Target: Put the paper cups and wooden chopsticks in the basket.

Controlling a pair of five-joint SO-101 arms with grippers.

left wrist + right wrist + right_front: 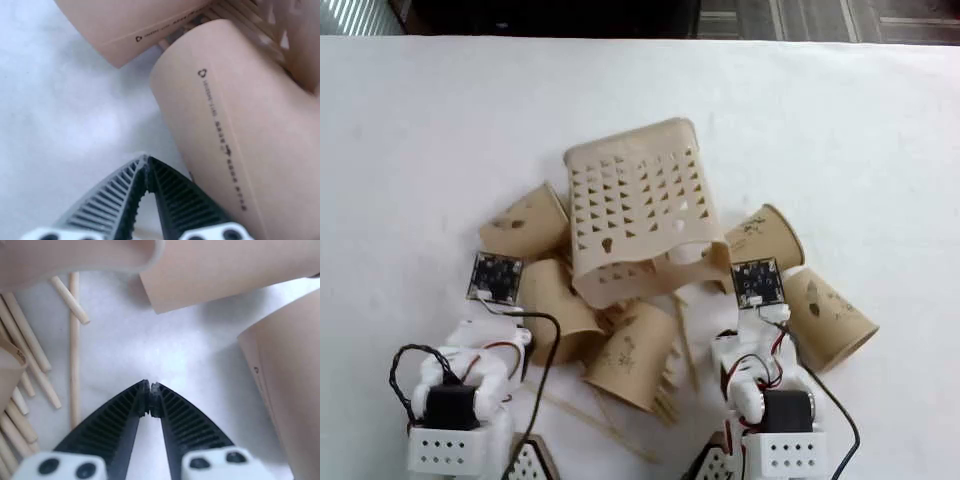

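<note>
A: Fingers (120,430) pinched shut on nothing, left gripper (148,159) and right gripper (150,386) both?
B: Yep. Basket (638,205) lies tipped over mid-table (420,150), cups (630,358) scattered round it, chopsticks (74,345) loose beside them.

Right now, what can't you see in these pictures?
- High view: the inside of the basket; its own holed wall faces up and covers it.
- High view: how many chopsticks there are; the middle cup and the basket cover some.
- Left wrist view: the mouth of the near cup; the picture's edge cuts it off.
</note>
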